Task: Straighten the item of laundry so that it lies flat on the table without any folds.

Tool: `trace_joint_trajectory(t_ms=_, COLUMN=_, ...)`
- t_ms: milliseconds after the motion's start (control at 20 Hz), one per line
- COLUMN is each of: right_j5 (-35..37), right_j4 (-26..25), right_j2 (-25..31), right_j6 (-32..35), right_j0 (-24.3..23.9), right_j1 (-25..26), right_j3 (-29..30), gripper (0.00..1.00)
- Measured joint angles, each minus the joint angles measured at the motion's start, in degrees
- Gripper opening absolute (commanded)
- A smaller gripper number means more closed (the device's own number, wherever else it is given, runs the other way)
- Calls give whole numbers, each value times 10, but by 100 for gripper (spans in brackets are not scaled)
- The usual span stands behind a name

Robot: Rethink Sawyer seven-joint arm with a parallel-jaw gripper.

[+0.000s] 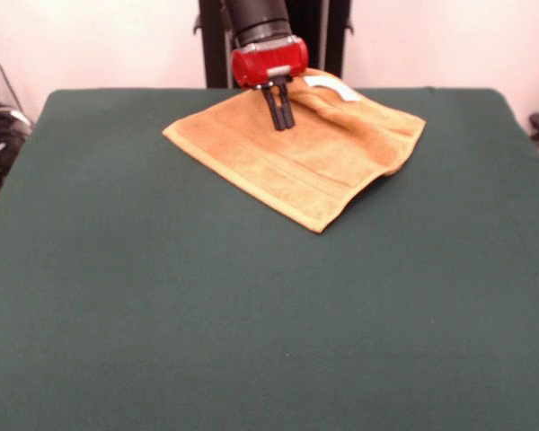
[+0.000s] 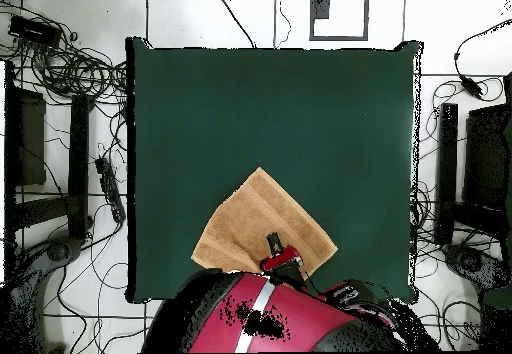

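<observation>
I see the pincer [image 1: 281,121] with its fingers drawn close together, tips just above the towel [image 1: 296,153], which lies near the table's [image 1: 207,314] far edge.

Sawyer arm entering from the top centre of the front view, black forearm vertical, ending in a red wrist housing. The gripper [image 1: 281,124] points down at a slant, its two dark fingers [image 1: 275,109] drawn together. In the overhead view the gripper [image 2: 272,242] sits at lower centre, above the red-and-black arm body.
</observation>
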Motion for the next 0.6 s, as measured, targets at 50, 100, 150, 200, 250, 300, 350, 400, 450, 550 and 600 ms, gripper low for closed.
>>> trace_joint_trajectory(t_ms=50, right_j5=-1, right_j4=2, right_j2=0, right_j6=0, right_j0=0, right_j1=0, right_j3=0, gripper=0)
trace_joint_trajectory(t_ms=100, right_j5=-1, right_j4=4, right_j2=0, right_j6=0, right_j0=1, right_j1=0, right_j3=0, gripper=0)
trace_joint_trajectory(t_ms=150, right_j5=-1, right_j4=5, right_j2=0, right_j6=0, right_j0=1, right_j1=0, right_j3=-1, gripper=0)
trace_joint_trajectory(t_ms=200, right_j5=-1, right_j4=5, right_j2=0, right_j6=0, right_j0=3, right_j1=0, right_j3=-2, gripper=0)
trace_joint_trajectory(t_ms=250, right_j5=-1, right_j4=5, right_j2=0, right_j6=0, right_j0=4, right_j1=0, right_j3=-2, gripper=0)
trace_joint_trajectory(t_ms=300, right_j5=-1, right_j4=5, right_j2=0, right_j6=0, right_j0=4, right_j1=1, right_j3=-4, gripper=0)
trace_joint_trajectory(t_ms=350, right_j5=-1, right_j4=5, right_j2=0, right_j6=0, right_j0=5, right_j1=1, right_j3=-6, gripper=0)
trace_joint_trajectory(t_ms=400, right_j5=-1, right_j4=10, right_j2=0, right_j6=0, right_j0=5, right_j1=6, right_j3=-11, gripper=0)
trace_joint_trajectory(t_ms=450, right_j5=-1, right_j4=11, right_j2=0, right_j6=0, right_j0=5, right_j1=7, right_j3=-12, gripper=0)
trace_joint_trajectory(t_ms=550, right_j5=-1, right_j4=23, right_j2=0, right_j6=0, right_j0=5, right_j1=19, right_j3=-23, gripper=0)
trace_joint_trajectory(t_ms=600, right_j5=-1, right_j4=25, right_j2=0, right_j6=0, right_j0=5, right_j1=23, right_j3=-27, gripper=0)
